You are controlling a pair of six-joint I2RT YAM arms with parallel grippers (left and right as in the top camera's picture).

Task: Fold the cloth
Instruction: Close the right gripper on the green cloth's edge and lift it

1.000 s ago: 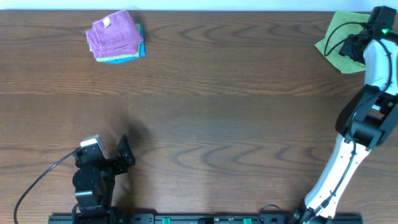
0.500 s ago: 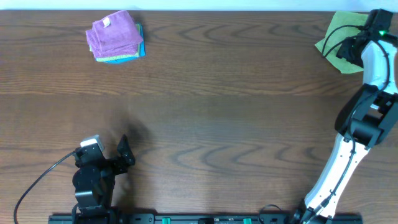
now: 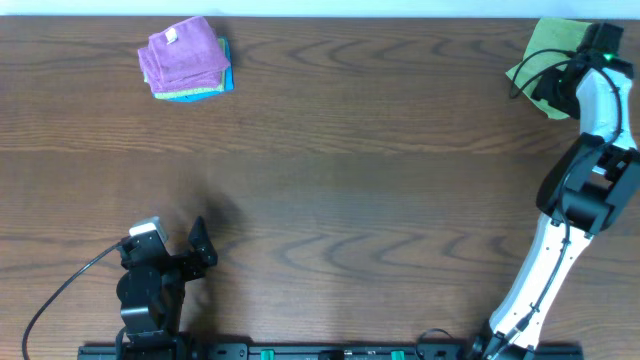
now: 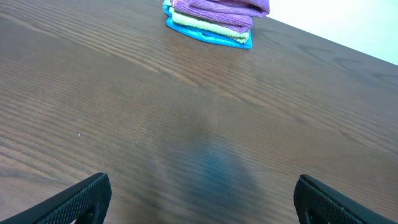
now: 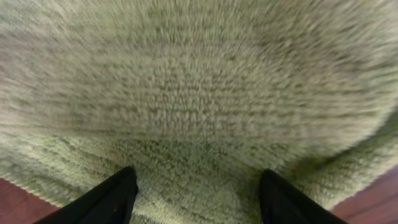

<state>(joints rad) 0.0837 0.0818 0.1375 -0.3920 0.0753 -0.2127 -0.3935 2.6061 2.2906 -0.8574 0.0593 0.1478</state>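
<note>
My right end effector (image 5: 198, 182) has pushed further onto the cloth (image 3: 553, 38), jaws parted, seemingly not yet pinching; folding hasn't begun; left end effector (image 4: 202, 186) idle, wide open

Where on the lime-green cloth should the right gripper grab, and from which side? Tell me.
Probably the edge of the cloth facing the table's middle, coming down from above. It lies spread and skewed at the table's far right corner, so an edge is the only thin part to pinch. The right gripper hangs open over it.
</note>
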